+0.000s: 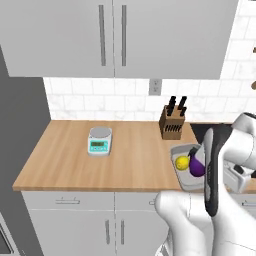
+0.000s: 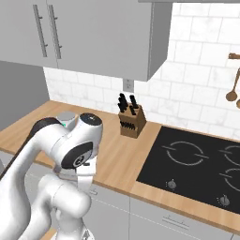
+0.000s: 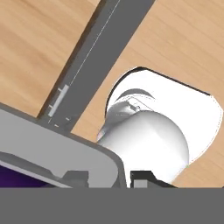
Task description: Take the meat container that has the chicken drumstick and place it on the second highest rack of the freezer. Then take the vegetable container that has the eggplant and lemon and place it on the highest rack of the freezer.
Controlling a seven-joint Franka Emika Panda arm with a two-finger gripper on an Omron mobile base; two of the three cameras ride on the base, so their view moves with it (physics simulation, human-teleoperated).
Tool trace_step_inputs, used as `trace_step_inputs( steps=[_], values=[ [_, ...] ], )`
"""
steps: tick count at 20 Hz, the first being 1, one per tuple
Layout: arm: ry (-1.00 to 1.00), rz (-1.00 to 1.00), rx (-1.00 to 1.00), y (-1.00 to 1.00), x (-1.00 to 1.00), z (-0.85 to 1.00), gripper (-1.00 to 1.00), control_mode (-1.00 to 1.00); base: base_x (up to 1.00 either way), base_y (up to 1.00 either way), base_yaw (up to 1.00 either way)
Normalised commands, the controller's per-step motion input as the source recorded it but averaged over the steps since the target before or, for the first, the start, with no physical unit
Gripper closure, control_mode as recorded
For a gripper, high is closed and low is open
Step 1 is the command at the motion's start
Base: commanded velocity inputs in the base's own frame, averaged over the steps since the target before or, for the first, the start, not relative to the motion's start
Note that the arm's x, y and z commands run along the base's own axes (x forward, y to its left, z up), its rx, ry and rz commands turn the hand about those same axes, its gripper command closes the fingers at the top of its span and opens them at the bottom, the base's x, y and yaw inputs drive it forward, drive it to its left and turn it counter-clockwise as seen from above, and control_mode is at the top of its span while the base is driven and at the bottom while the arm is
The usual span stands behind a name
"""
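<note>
The grey container (image 1: 186, 176) is held in the air near the counter (image 1: 75, 155) edge, lemon (image 1: 182, 162) touching eggplant (image 1: 197, 165) inside (knife block (image 1: 172, 122) behind). The gripper (image 3: 109, 177) clamps the container's rim.

The arm (image 2: 65, 154) is glossy white with rounded links, dark grey joint bands and a black-ringed joint cap.
</note>
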Motion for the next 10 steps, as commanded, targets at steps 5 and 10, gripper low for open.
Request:
trace_step_inputs(
  steps=[5,10],
  values=[
    [0.03,0.02,0.0,0.49,-0.55,0.23,1.0,-1.0,0.0,0.0,0.0],
    [0.02,0.06,0.0,0.52,-0.57,0.03,1.0,-1.0,0.0,0.0,0.0]
  ],
)
